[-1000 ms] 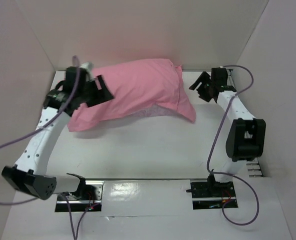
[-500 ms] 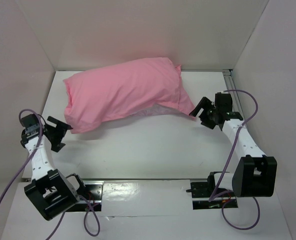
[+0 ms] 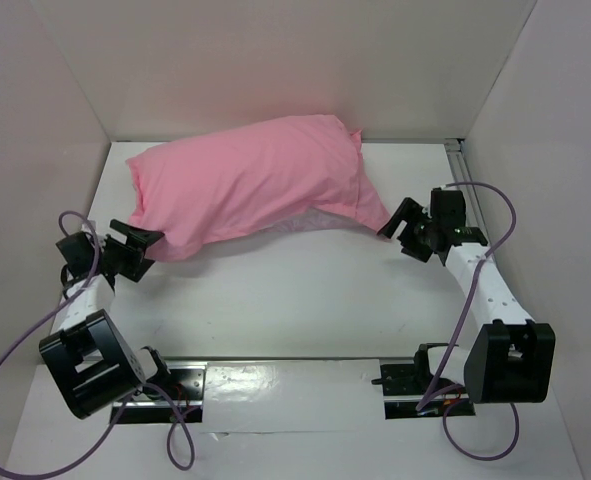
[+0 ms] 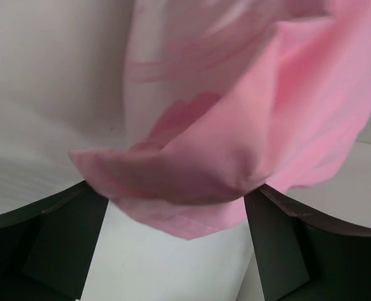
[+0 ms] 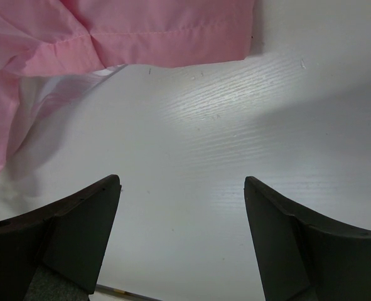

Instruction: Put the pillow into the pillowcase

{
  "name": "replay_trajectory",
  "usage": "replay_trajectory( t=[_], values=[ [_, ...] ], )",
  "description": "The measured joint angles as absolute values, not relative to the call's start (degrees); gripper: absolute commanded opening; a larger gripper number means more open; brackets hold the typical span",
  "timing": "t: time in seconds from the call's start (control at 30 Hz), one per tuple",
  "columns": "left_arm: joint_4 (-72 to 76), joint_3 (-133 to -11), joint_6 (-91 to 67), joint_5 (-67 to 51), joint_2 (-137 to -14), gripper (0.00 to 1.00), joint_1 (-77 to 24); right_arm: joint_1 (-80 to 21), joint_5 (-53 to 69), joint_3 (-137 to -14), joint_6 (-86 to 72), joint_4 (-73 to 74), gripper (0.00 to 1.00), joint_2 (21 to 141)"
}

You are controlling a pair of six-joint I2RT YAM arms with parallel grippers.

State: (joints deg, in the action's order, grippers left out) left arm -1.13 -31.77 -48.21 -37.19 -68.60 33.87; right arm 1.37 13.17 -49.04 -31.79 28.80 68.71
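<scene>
Pink matte fabric pillowcase (image 3: 245, 185), stuffed; left tool (image 3: 127, 252) and right tool (image 3: 405, 228) gape empty; its corner sits between the left jaws, so it might snag.

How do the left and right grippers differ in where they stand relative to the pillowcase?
The left gripper has a pillowcase corner between its open jaws; the right gripper has only bare table between its own. The left sits at the pillowcase's left end, the right at its right end. Both are open, gripping nothing.
</scene>
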Motion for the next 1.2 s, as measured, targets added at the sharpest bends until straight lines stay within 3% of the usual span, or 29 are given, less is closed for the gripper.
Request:
replay_trajectory(
  t=[0.23, 0.27, 0.37, 0.4, 0.47, 0.6, 0.87, 1.2],
  values=[
    [7.3, -32.1, -50.5, -37.8, -70.9, 0.81, 29.4, 1.4, 13.2, -49.0, -31.8, 28.9, 0.87, 68.6],
    [7.8, -32.2, -50.9, -37.8, -71.8, 0.67, 29.1, 1.4, 13.1, -49.0, -31.8, 29.1, 0.87, 68.6],
    [8.2, -32.3, -51.7, -37.8, -72.8, 0.39, 28.8, 1.4, 12.9, -49.0, -31.7, 30.0, 0.87, 68.0],
    [8.1, -32.4, -51.9, -37.9, -72.6, 0.11, 28.8, 1.4, 12.8, -49.0, -31.6, 30.2, 0.87, 67.7],
    [6.7, -33.2, -52.1, -37.7, -71.5, 0.00, 28.7, 1.4, 12.6, -49.0, -31.7, 30.7, 0.87, 67.1],
    [1.1, -36.3, -52.2, -36.8, -66.2, 0.00, 28.4, 1.3, 12.9, -47.3, -31.9, 30.0, 0.94, 66.4],
    [-5.8, -43.1, -52.5, -36.0, -63.8, 0.00, 29.7, 1.6, 16.8, -46.5, -36.4, 22.9, 0.94, 75.1],
    [-7.4, -45.4, -52.7, -36.1, -66.2, 0.00, 31.5, 4.3, 24.8, -36.0, -67.5, -13.0, 0.94, 84.4]
  ],
)
